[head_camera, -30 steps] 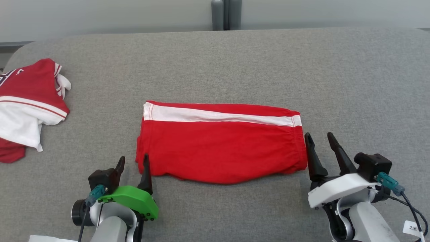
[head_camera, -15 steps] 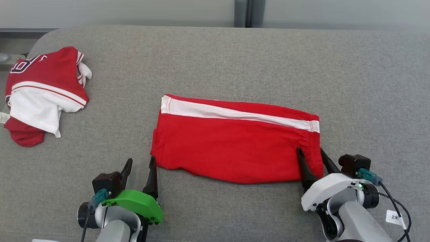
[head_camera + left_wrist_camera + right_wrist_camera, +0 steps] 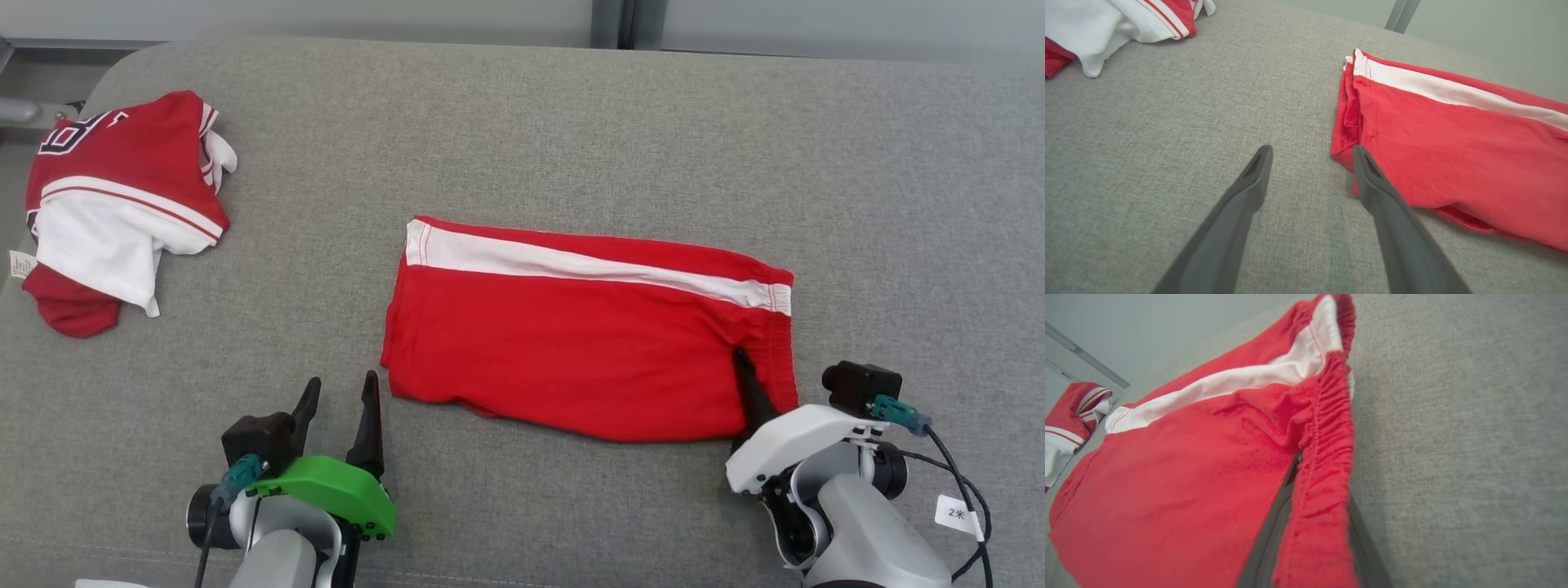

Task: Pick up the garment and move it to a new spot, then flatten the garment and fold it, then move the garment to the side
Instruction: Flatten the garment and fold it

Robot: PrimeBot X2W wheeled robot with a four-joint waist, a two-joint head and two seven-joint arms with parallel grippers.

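The garment (image 3: 571, 335) is a pair of red shorts with a white side stripe, lying folded and flat on the grey cushion. My right gripper (image 3: 763, 369) is shut on the garment's gathered waistband at its right end. One dark finger (image 3: 744, 377) lies on top and the other is hidden beneath. In the right wrist view the waistband (image 3: 1323, 465) runs between the two fingers of the right gripper (image 3: 1318, 469). My left gripper (image 3: 343, 382) stands open and holds nothing, just off the garment's lower left corner (image 3: 1345, 153). Its right finger (image 3: 1367, 175) nearly touches that corner.
A crumpled red and white jersey (image 3: 122, 196) with a dark number lies at the cushion's far left (image 3: 1106, 24). The grey cushion (image 3: 571, 122) stretches wide behind and to the right of the garment. A wall with a dark post (image 3: 624, 20) stands behind.
The head camera has shifted, so the whole scene sits further right. My right gripper moved from beside the waistband onto it and shut on it. The left gripper stays open near the corner.
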